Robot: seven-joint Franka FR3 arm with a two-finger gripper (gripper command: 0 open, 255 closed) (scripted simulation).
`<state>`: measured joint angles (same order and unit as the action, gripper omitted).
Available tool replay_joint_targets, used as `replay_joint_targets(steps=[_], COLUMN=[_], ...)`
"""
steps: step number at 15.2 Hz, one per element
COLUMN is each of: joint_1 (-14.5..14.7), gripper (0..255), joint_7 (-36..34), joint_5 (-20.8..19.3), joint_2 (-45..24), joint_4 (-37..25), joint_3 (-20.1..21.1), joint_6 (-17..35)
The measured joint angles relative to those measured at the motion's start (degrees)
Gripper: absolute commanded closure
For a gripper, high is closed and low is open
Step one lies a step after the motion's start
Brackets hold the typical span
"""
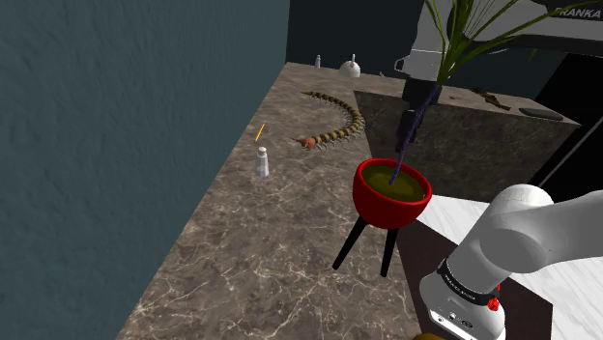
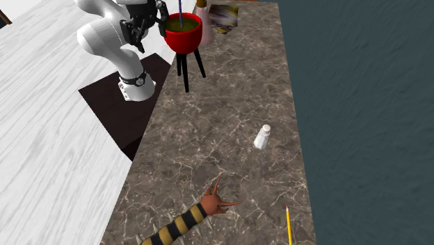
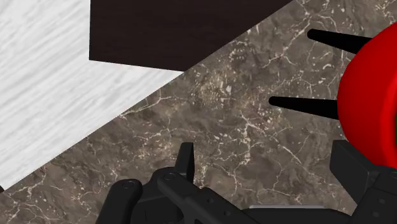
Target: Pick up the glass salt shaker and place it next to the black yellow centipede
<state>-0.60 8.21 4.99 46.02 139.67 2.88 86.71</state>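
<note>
One white salt shaker (image 1: 261,162), one black-yellow banded centipede (image 1: 333,128) on brown marbled counter (image 1: 271,256), both well apart from fingers (image 3: 186,159); fingers apart, empty.

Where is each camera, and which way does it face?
Shoulder view: beside the arm, seen lower right, looking along the counter past the pot to shaker and centipede.
Second exterior view: opposite end, facing toward the arm; centipede nearest.
Wrist view: on the hand, looking down at counter beside the pot; gripper open.
Shared: pot in all three.
</note>
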Motion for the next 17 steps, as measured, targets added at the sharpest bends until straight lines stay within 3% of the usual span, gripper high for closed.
replay_joint_targets(steps=[3, 9, 17], joint_1=[0.1, 0.3, 0.6], gripper=[0, 0, 0], joint_7=[-0.5, -2.2, -5.4], joint_5=[0.3, 0.9, -0.1], joint_2=[-2.4, -16.3, -35.9], joint_4=[-0.8, -7.1, -20.4], joint_3=[0.6, 2.9, 5.5], joint_6=[1.5, 8.2, 13.3])
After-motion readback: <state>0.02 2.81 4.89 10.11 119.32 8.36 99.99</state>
